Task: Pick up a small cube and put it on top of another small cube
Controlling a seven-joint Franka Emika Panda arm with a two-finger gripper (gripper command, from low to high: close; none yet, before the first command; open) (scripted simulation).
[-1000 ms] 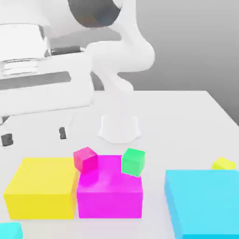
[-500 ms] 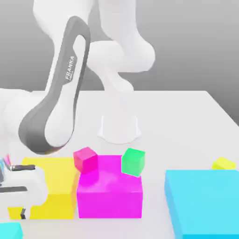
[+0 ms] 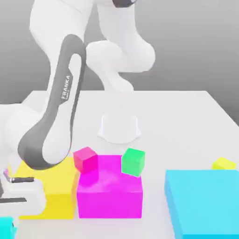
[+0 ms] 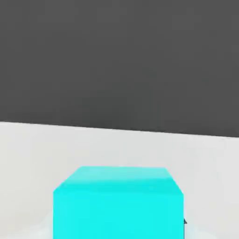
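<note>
The small cyan cube (image 3: 4,227) sits at the table's front corner on the exterior view's left, partly cut off by the picture's edge. In the hand view the same cyan cube (image 4: 117,203) looms close and centred, resting on the white table. My gripper (image 3: 10,215) hangs low right over that cube, in front of the big yellow block (image 3: 58,186). A small pink cube (image 3: 85,158) and a small green cube (image 3: 133,162) rest on the back edge of the big magenta block (image 3: 109,193).
A big cyan block (image 3: 203,203) fills the front on the exterior view's right, with a small yellow cube (image 3: 224,164) behind it. The arm's white base (image 3: 119,127) stands at mid-table. My arm's grey-striped link (image 3: 53,121) leans over the yellow block.
The arm has swung down from high above to the front on the exterior view's left. The hand now sits low over the small cyan cube. Only that cube has moved, slightly.
</note>
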